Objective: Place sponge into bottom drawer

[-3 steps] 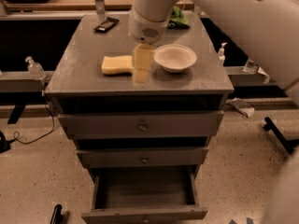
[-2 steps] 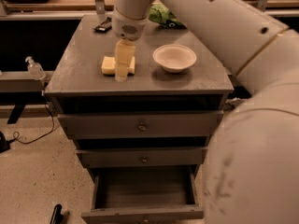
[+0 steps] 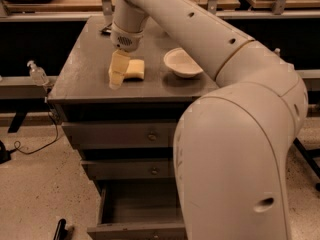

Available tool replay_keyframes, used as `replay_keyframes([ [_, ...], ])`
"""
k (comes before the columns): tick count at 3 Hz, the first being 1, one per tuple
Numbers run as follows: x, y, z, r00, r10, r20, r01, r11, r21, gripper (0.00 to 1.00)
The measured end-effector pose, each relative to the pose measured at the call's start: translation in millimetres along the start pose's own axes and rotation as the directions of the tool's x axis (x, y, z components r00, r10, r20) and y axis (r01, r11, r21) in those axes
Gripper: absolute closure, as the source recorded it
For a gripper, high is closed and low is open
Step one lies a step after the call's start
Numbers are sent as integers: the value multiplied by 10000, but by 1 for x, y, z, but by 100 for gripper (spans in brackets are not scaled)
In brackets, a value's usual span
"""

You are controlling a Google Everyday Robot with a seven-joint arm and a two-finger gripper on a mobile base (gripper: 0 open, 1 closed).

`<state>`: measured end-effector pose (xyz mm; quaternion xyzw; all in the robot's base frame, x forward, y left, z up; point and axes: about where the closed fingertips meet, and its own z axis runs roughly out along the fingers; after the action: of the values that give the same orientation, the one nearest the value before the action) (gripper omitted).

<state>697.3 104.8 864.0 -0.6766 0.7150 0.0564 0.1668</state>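
Note:
The pale yellow sponge (image 3: 135,69) lies flat on the grey cabinet top (image 3: 82,74), left of a white bowl. My gripper (image 3: 116,80) hangs down from the wrist over the sponge's left end and hides that end; I cannot tell whether it touches the sponge. The bottom drawer (image 3: 140,209) is pulled open at the foot of the cabinet, and its dark interior shows nothing inside. My arm's large white body covers the drawer's right side.
A white bowl (image 3: 182,63) sits on the top, right of the sponge. The two upper drawers (image 3: 152,135) with small knobs are shut. A small dark object (image 3: 106,30) lies at the back of the top. A clear pump bottle (image 3: 37,74) stands on the left ledge.
My gripper has moved left across the cabinet top, from between the sponge and the bowl to the sponge's left end. The sponge and bowl have not moved.

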Motion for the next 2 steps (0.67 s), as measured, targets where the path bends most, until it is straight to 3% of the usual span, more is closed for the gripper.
replay_keyframes([
  [1, -2, -3, 33, 9995, 291, 155, -285, 9989, -367, 0],
  [2, 6, -6, 48, 9995, 256, 163, -252, 9994, -230, 21],
])
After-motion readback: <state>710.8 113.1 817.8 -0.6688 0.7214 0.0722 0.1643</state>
